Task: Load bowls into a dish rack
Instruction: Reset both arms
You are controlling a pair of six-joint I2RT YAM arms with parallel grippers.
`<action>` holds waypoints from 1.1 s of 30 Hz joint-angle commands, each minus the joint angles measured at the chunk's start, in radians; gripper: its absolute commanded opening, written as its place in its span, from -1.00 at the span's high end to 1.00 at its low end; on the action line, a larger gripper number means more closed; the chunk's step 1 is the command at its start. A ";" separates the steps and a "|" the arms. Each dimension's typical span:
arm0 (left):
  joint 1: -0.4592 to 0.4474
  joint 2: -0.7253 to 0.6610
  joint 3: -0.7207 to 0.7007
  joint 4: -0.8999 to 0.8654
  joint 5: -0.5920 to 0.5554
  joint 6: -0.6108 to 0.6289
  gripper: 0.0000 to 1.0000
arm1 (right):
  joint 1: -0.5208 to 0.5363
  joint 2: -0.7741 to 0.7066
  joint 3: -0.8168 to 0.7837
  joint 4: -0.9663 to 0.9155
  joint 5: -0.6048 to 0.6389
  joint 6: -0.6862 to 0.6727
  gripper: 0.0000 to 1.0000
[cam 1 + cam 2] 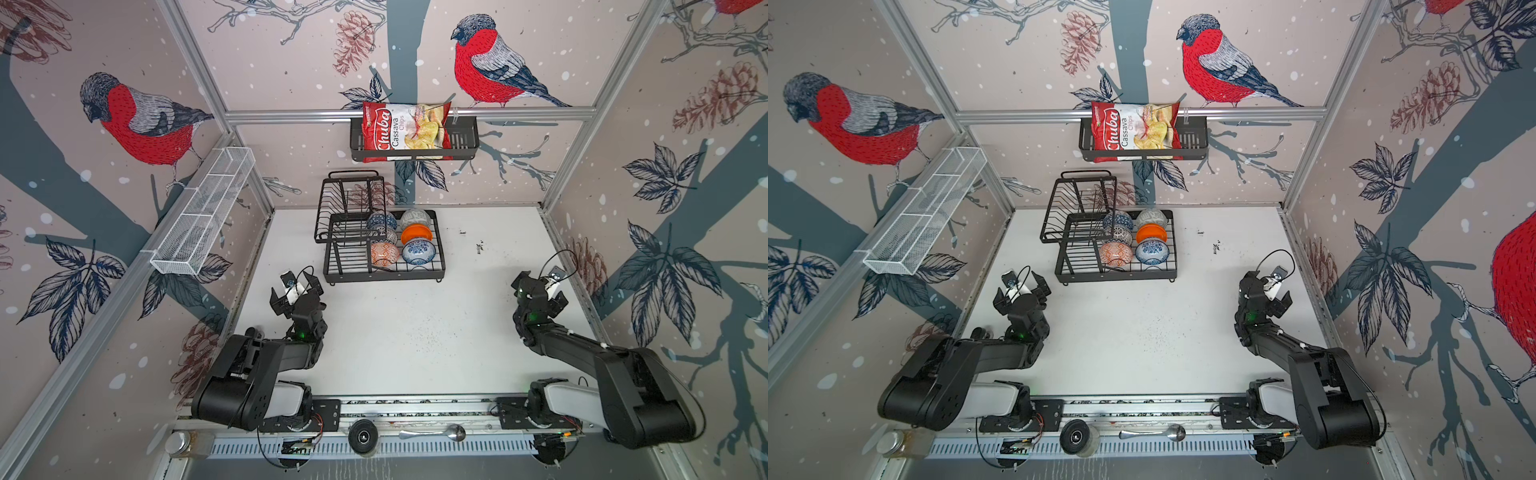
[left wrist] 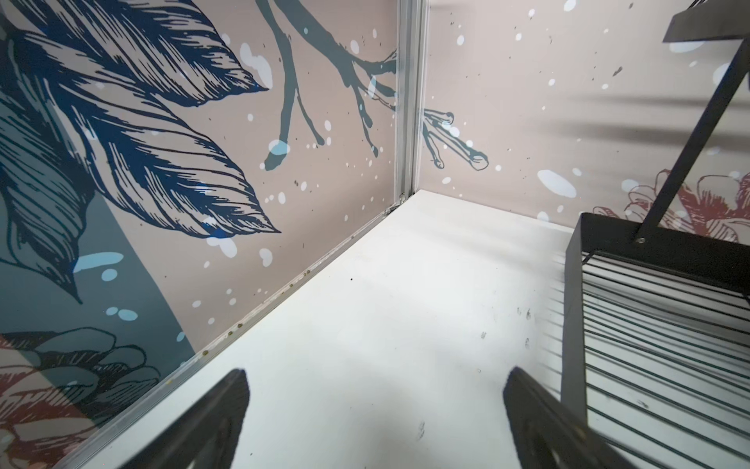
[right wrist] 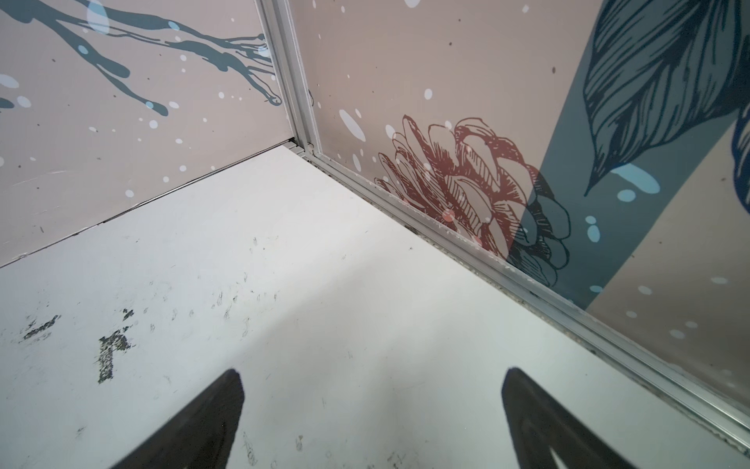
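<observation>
Loads of open surface [image 1: 395, 332] in the middle and right; only the dish rack [image 1: 386, 276] blocked the back, its raised upper basket [image 1: 336, 199] and the chips shelf [image 1: 461, 141] crowding overhead.

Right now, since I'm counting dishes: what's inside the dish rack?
Six bowls stand in the dish rack, lower tier, two rows of three; each row's middle bowl is partly covered.

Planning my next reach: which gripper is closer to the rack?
Left. The left gripper hangs open just off the rack's near-left corner; the right gripper, also open, is well away, by the right wall.
</observation>
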 commanded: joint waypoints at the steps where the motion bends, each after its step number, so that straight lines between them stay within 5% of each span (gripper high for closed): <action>1: 0.027 0.042 -0.055 0.238 0.100 0.025 -0.98 | 0.002 0.022 -0.004 0.114 0.019 -0.043 -0.99; 5: 0.018 0.176 -0.131 0.578 0.110 0.100 -0.97 | 0.002 0.023 -0.024 0.180 -0.003 -0.072 -0.99; 13: 0.025 0.144 -0.082 0.429 0.147 0.092 -0.98 | 0.005 0.039 -0.067 0.337 -0.018 -0.120 -0.99; 19: 0.094 0.143 0.135 -0.019 0.333 0.053 -0.98 | 0.006 0.068 -0.083 0.439 -0.001 -0.190 -0.99; 27: 0.102 0.157 0.144 -0.014 0.344 0.045 -0.97 | 0.048 0.232 -0.174 0.882 0.066 -0.328 -0.99; 30: 0.102 0.157 0.141 -0.013 0.344 0.045 -0.98 | 0.048 0.226 -0.114 0.730 -0.043 -0.351 -0.99; 33: 0.102 0.155 0.141 -0.011 0.344 0.046 -0.98 | -0.082 0.174 -0.121 0.624 -0.276 -0.239 -0.99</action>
